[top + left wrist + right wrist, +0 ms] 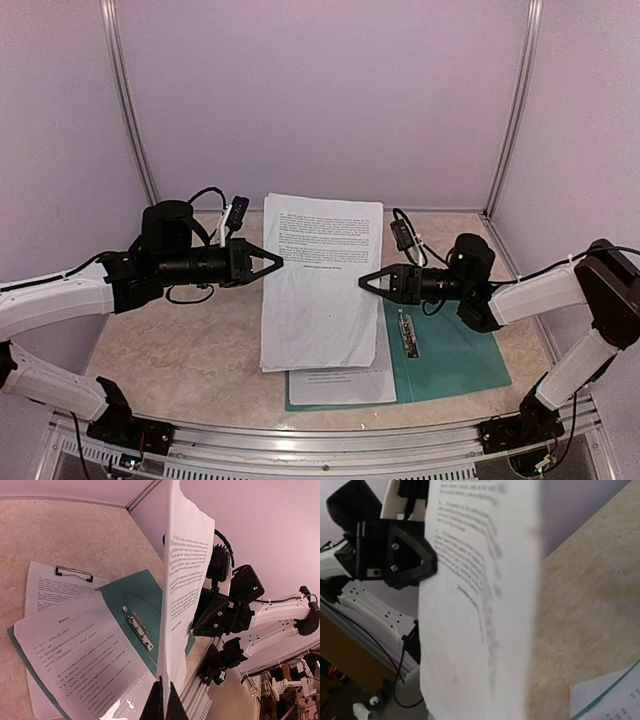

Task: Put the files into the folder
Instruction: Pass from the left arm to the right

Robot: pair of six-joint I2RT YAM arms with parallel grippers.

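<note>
holding the lifted sheet (320,290) by its left long edge, the left gripper (268,262) is clamping flat on the paper w/ no gap showing; in the left wrist view the sheet is coming edge-on straight out of the jaws. right gripper (368,281) is sitting at the opposite long edge, tips overlapping the paper and jaws looking narrow, but can't tell if they're pinching it, since the right wrist view is giving only blurred paper. sheet is hanging raised above the table (180,350) btwn the two grippers, long axis running near-to-far. folder (455,365) is lying open on the table below and toward the right arm's side, its spine w/ metal clip (408,335) also running near-to-far. so sheet and folder are lining up lengthwise, and the coming move is prob needing a drop plus a shift right. right arm is sitting nearer the bare teal half. counting: 1 lifted sheet (maybe a thin stack, can't tell), 1 printed sheet (75,650) lying on the folder's left half, 1 clipped sheet (47,587) w/ a black wire clip (74,573) showing beside or under the folder; 1 folder; 2 grippers.
</note>
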